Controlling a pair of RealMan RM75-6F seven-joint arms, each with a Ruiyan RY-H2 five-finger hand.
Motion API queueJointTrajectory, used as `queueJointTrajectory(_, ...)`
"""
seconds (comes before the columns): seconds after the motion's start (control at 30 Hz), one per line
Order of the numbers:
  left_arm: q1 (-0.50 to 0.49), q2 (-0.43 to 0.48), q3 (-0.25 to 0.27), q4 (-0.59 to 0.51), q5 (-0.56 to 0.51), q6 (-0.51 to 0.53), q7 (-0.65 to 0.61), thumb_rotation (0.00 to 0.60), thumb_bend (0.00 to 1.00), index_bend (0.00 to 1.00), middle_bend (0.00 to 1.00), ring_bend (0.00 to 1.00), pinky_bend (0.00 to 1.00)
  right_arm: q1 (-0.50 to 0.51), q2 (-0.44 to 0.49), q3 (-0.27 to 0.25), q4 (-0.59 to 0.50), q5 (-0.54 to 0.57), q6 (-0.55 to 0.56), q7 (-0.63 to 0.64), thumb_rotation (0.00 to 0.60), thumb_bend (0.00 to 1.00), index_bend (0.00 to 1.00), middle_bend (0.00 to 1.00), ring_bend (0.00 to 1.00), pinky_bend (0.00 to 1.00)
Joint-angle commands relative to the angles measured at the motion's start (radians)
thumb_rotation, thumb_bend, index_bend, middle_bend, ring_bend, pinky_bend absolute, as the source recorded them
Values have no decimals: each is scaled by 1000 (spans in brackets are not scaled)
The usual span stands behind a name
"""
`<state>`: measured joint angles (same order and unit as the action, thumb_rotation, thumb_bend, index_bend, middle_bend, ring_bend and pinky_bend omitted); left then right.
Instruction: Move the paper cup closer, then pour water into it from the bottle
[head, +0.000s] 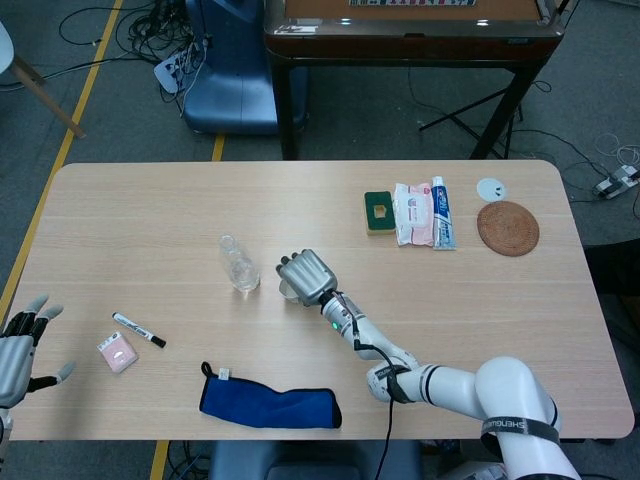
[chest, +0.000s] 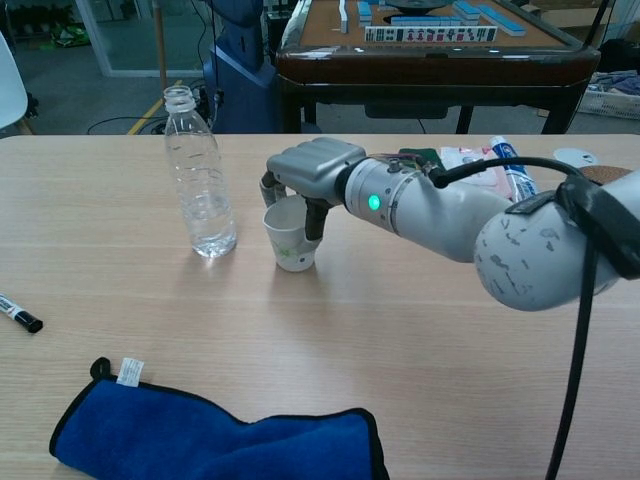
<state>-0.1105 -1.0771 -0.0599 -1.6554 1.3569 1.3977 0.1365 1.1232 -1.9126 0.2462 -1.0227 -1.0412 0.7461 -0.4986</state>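
A small white paper cup (chest: 288, 235) stands upright on the table, just right of a clear, uncapped plastic bottle (chest: 201, 176) holding a little water. My right hand (chest: 305, 175) reaches over the cup from above and grips it, fingers down around its rim. In the head view the right hand (head: 305, 275) covers most of the cup, beside the bottle (head: 239, 264). My left hand (head: 22, 345) hangs open off the table's left edge, fingers spread, holding nothing.
A blue cloth (head: 268, 405) lies near the front edge. A marker (head: 138, 329) and a pink eraser (head: 118, 351) sit front left. Far right are a green box (head: 378, 211), a wipes pack (head: 413, 213), a toothpaste tube (head: 441, 213) and a woven coaster (head: 507, 228).
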Motion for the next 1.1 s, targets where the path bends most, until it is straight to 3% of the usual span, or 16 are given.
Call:
queueJointTrajectory(0.03,0,0,0,0,0,-1,0,600,135,198,83,142,475,1,-3,1,3,-4,0,6,600,156,342,279,329,505)
queueJointTrajectory(0.27,-1,1,1,-2,1,0,2,600,135,198,85,143,476,-1,-4,1,8,-19,5,20,600,74,213,184,229,504)
queueJointTrajectory(0.6,0,-1,2,-4,1,2,9,600,135,198,89,143,476,-18,29,2,-41,-36,39,14,600,41,199,151,196,479)
queueJointTrajectory(0.8,-3,-8,7,-3,9,-1,22,600,135,199,89,143,475,-62,113,-7,-180,-31,111,-48,600,30,200,150,189,464)
queueJointTrajectory(1.1,-10,-24,15,-6,15,-9,58,600,135,199,89,143,475,-185,328,-61,-498,4,250,-159,600,29,199,150,188,460)
